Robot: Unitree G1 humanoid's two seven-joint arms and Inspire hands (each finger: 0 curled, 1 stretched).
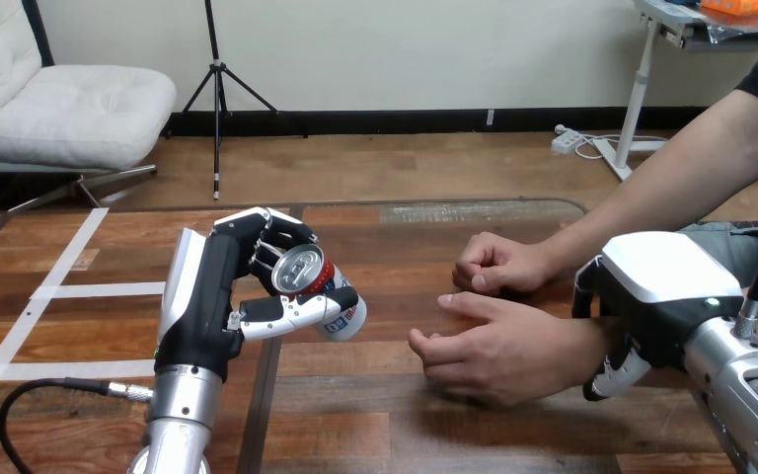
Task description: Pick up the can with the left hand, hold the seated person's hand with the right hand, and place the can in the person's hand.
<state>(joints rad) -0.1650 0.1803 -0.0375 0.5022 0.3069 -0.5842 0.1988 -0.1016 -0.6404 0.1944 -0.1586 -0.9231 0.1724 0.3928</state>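
Observation:
My left hand [207, 296] holds a red, white and blue can [318, 288] above the table's left middle. The can is tipped so its silver top faces the camera, and my fingers and thumb are curled round it. The person's nearer hand [489, 348] is held thumb uppermost just above the table at centre right, with its fingers loosely bent. My right hand [656, 296] sits over that hand's wrist, with its fingers curled down on the far side and its thumb on the near side. The person's other hand [498, 265] rests as a fist just behind.
White tape strips [64, 291] cross the wooden table [375, 415] at the left. A black cable [30, 395] loops by my left forearm. Bare tabletop lies between the can and the person's hands.

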